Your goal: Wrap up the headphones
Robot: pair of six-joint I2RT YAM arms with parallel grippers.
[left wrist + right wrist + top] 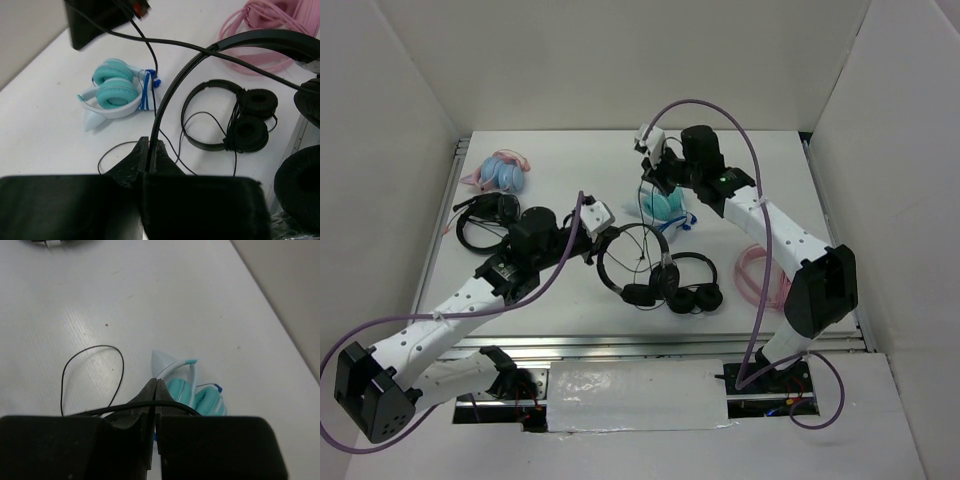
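Two robot arms work over a white table (150, 300) scattered with several headsets. The left gripper (148, 150) is closed tight on the thin black headband of the headphones (270, 37), holding them well above the table near its middle, with one round padded earcup (300, 192) hanging close to the wrist camera. The right gripper (156, 387) is pinched shut on their thin black cable (95, 346), at the far side of the table. It sits directly over a teal-and-white pair (115, 92), and slack cable lies in loose loops on the surface. The likely trouble is snagging. The cable runs right beside the teal-and-white pair and its loops lie close to another black pair (247, 132), so winding could drag either one along or knot the cable around them. The cable is thin and could slide out of the right pinch. A hard pull could also tug the narrow headband out of the left grip. A pink pair (270, 27) lies further off. No box, tray or bin is visible, so nothing sits inside a container.
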